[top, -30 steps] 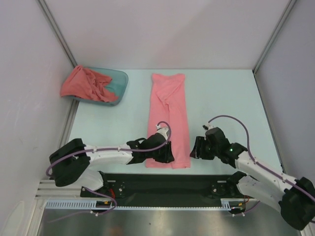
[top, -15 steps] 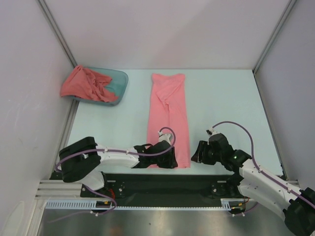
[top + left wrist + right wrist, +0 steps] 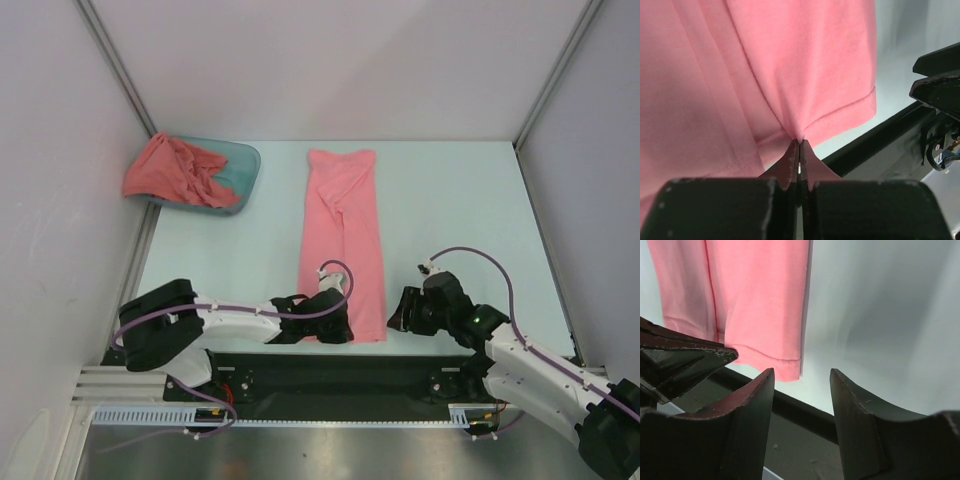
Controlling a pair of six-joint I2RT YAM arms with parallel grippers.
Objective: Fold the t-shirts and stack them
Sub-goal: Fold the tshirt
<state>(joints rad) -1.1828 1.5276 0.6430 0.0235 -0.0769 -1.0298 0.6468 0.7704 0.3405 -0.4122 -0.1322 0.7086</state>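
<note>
A light salmon-pink t-shirt [image 3: 342,240] lies folded into a long narrow strip down the middle of the table. My left gripper [image 3: 333,328] is at the middle of its near edge, shut on the hem [image 3: 799,136], and the fabric puckers at the fingertips. My right gripper [image 3: 397,312] hovers open just right of the shirt's near right corner [image 3: 787,367], a little apart from it, nothing between its fingers [image 3: 852,405]. A darker coral-red t-shirt [image 3: 170,170] lies crumpled in and over the teal tub [image 3: 243,160] at the back left.
The black strip of the arm mount [image 3: 340,375] runs along the table's near edge, right below the shirt's hem. Grey walls with metal posts [image 3: 558,70] close in the table on the left, back and right.
My left gripper slid toward the shirt's near hem and closed on it. The right gripper came down and nearer to the shirt's near right corner, staying open.
</note>
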